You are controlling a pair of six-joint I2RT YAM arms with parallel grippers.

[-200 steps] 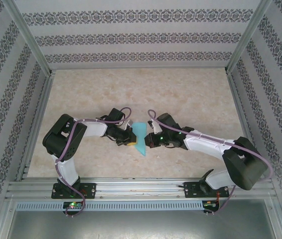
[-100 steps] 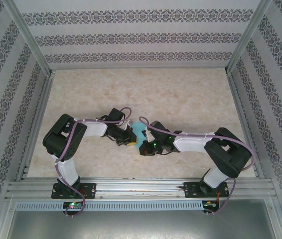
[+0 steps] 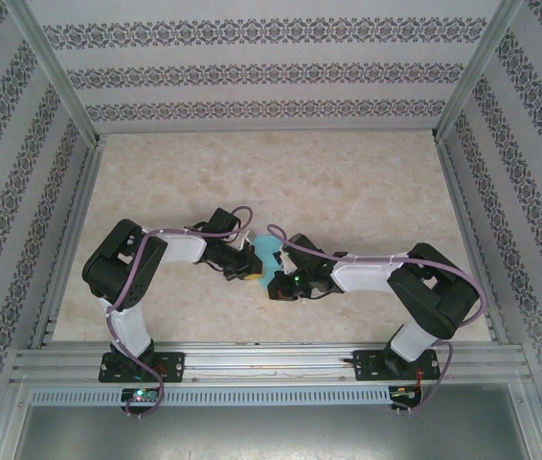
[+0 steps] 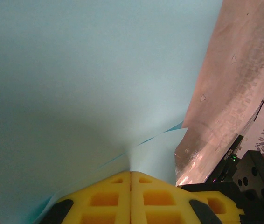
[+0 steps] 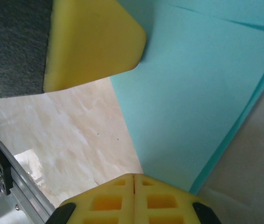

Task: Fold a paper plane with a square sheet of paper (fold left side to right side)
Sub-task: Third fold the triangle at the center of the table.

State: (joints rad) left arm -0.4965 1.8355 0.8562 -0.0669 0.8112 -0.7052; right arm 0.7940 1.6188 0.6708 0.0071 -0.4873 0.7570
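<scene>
The square sheet of paper (image 3: pixel 269 249), light turquoise and folded into layers, lies at the table's middle between both grippers. My left gripper (image 3: pixel 251 273) is shut, and in the left wrist view the paper (image 4: pixel 76 84) rises in a pinched ridge straight out of the seam of its yellow pads (image 4: pixel 104 198). My right gripper (image 3: pixel 274 284) is shut too; its closed tip (image 5: pixel 133 175) sits at the paper's near edge (image 5: pixel 197 93), touching it, with no paper seen between the pads. The left gripper is at the paper's left edge.
The marbled beige table (image 3: pixel 348 182) stretches wide behind and to both sides. An aluminium rail (image 3: pixel 271 359) runs along the near edge, also close by in the right wrist view (image 5: pixel 10 186). Patterned walls and metal posts enclose the table. The right arm's black body (image 4: pixel 255 175) is close beside the left gripper.
The right arm swung left and folded in, bringing its gripper onto the paper's lower part and covering the point. The left arm stayed put. Little has moved in the last half second.
</scene>
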